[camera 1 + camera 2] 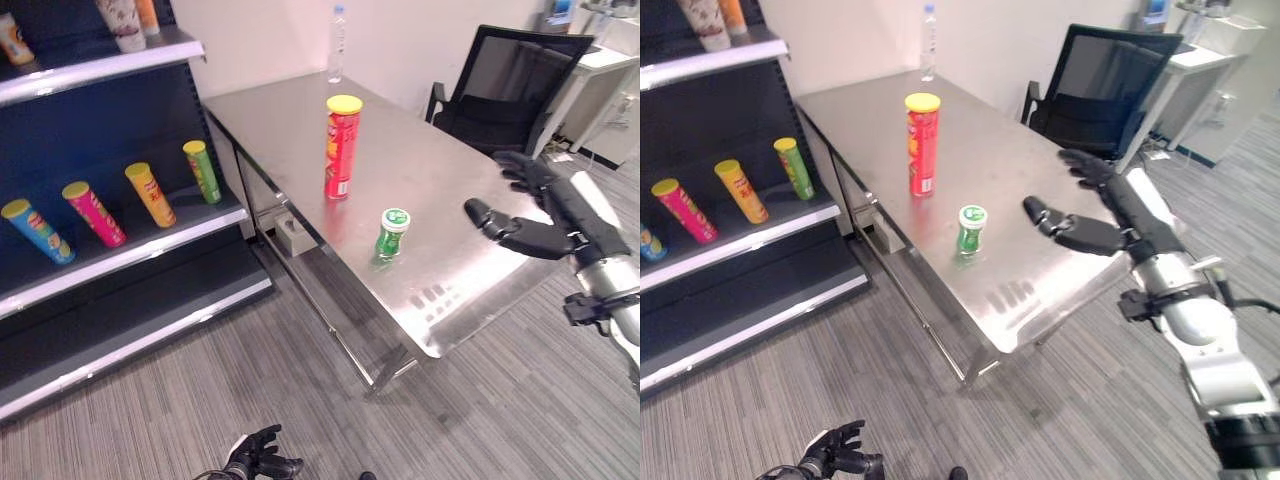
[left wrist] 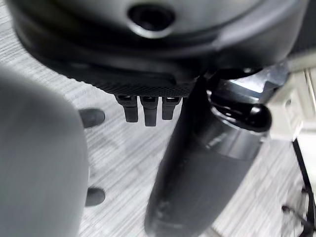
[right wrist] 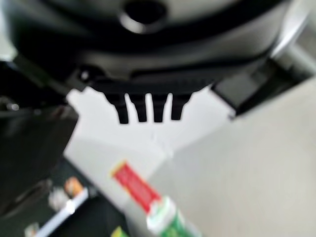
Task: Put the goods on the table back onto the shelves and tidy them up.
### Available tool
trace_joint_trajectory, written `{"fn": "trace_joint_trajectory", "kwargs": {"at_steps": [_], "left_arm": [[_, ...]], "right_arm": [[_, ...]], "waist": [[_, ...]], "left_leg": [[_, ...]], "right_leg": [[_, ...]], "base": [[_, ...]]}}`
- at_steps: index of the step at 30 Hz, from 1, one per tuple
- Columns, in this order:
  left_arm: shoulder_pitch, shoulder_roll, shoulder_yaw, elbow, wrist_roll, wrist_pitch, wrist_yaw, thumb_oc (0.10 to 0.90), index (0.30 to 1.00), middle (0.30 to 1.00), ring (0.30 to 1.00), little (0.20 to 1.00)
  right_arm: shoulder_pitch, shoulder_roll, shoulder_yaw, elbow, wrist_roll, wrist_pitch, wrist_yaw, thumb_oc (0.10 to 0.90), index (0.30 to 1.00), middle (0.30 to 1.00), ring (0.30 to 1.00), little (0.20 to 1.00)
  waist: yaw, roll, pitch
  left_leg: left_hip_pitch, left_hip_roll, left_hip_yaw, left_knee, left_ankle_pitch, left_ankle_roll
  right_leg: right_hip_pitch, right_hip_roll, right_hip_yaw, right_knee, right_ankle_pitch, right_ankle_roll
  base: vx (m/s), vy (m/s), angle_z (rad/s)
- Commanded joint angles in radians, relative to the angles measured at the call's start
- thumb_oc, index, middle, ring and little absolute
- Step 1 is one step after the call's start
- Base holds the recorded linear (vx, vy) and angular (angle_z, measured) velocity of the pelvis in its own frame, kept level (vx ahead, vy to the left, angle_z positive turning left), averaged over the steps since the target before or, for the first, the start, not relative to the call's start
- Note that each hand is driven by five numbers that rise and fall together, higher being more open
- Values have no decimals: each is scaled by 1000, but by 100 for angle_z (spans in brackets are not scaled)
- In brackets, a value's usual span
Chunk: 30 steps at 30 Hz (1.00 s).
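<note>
Worktop (image 1: 470,250): steel, beside the shelves (image 1: 120,250).
Red crisp tube (image 1: 341,147): upright, mid-worktop.
Green can (image 1: 391,234): upright, near the front edge.
Right hand (image 1: 1095,215): fingers spread wide, over the worktop's right edge, empty.
Left hand (image 1: 257,460): low over the carpet, fingers spread, empty.

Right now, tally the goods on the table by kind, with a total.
Tall red can: 1
Short green can: 1
Clear bottle: 1
Total on the table: 3
</note>
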<state>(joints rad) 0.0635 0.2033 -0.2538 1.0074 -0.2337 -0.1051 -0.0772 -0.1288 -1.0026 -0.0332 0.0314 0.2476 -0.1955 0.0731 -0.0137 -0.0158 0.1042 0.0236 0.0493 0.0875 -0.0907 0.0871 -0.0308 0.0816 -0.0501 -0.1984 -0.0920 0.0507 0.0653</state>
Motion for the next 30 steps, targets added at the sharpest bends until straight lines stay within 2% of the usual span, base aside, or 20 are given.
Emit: {"fn": "trace_joint_trajectory", "kwargs": {"at_steps": [1,6,14,30], "left_arm": [[-29,58,-5,19,-3,-48,-12,800,900,900,900,900],[-16,59,-12,6,-5,-46,-10,800,900,900,900,900],[-14,73,-8,-33,-11,-50,10,800,900,900,900,900],[5,94,3,-74,-43,-57,31,800,900,900,900,900]], "right_arm": [[-177,-31,-23,99,3,-43,-56,800,900,900,900,900],[-234,-33,55,193,-88,-21,-87,800,900,900,900,900],[-276,-25,97,242,-223,0,-151,800,900,900,900,900],[-402,48,186,342,-300,21,-227,800,900,900,900,900]], "waist": [[29,-71,-37],[49,-70,-26],[71,-61,13],[105,-46,52]], "left_leg": [[74,6,24,3,-123,-33],[52,4,2,3,-116,-37],[-7,-3,-36,3,-101,-39],[-68,-16,-79,3,-81,-41]], "right_leg": [[8,-85,61,5,-41,119],[2,-89,41,5,-46,118],[-28,-97,13,5,-48,117],[-60,-102,-18,5,-50,117]], "base": [[27,-12,33],[15,-6,18],[-11,-10,9],[-9,-3,10]]}}
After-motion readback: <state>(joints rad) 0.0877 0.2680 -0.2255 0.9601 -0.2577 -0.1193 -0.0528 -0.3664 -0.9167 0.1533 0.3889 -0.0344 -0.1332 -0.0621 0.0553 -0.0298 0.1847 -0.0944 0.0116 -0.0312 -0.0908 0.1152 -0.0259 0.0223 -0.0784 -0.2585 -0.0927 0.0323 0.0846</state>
